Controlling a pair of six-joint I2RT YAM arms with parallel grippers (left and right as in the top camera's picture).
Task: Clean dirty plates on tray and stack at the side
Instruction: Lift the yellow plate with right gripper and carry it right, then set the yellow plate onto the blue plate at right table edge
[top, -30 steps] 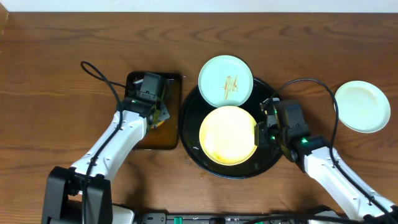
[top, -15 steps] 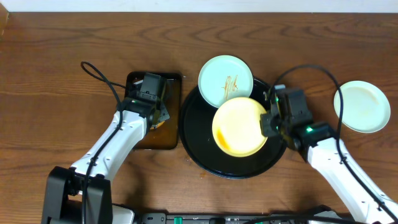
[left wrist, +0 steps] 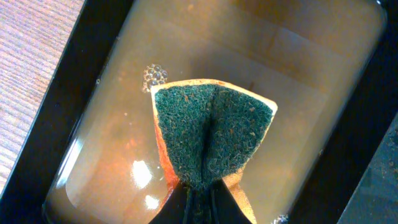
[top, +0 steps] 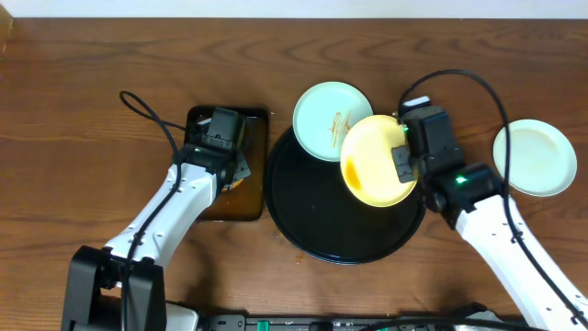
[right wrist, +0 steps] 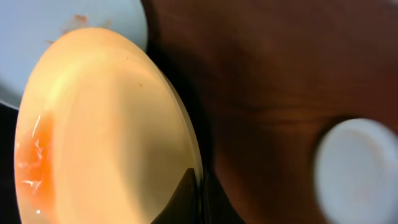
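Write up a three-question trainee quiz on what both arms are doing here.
1. True or false: the left pincer is shut on a green sponge.
2. What does the right pincer grip? A) a mint-blue plate B) the yellow plate C) nothing
3. Fill in: the lone plate on the table lies to the robot's ___ of the black tray.

Key: 1 true; 2 B; 3 right.
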